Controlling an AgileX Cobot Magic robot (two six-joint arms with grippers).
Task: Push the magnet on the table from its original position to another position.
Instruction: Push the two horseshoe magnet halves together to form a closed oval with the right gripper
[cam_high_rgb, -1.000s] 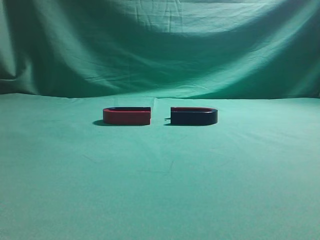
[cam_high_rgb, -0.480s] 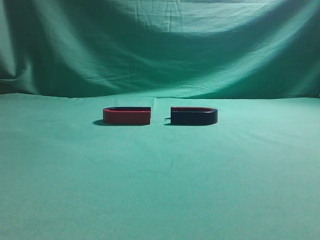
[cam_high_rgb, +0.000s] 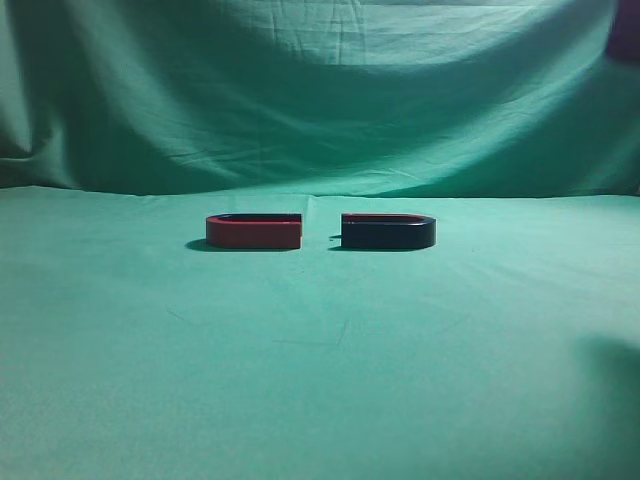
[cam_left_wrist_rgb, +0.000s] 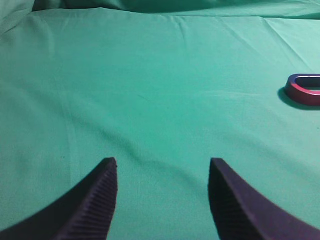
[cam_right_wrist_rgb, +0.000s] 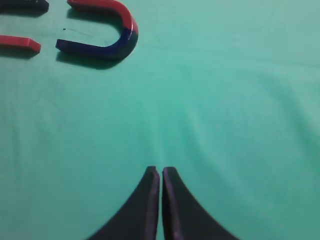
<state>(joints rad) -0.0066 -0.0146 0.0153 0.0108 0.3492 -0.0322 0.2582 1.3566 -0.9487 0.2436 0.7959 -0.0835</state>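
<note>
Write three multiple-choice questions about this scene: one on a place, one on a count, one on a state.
1. In the exterior view, where is the dark magnet relative to the red magnet?
A. right
B. left
C. on top

2. How many magnets lie on the table?
A. one
B. two
C. four

3. How is the right end effector?
A. open
B. holding a magnet
C. shut, empty

Answers: 1 A, it lies right of the red one with a gap between; 2 B, only two show; 3 C, its fingertips meet over bare cloth.

Left end effector (cam_left_wrist_rgb: 162, 172) hovers spread wide over the green bench (cam_left_wrist_rgb: 150, 90); a red magnet (cam_left_wrist_rgb: 303, 90) peeks in far right.
</note>
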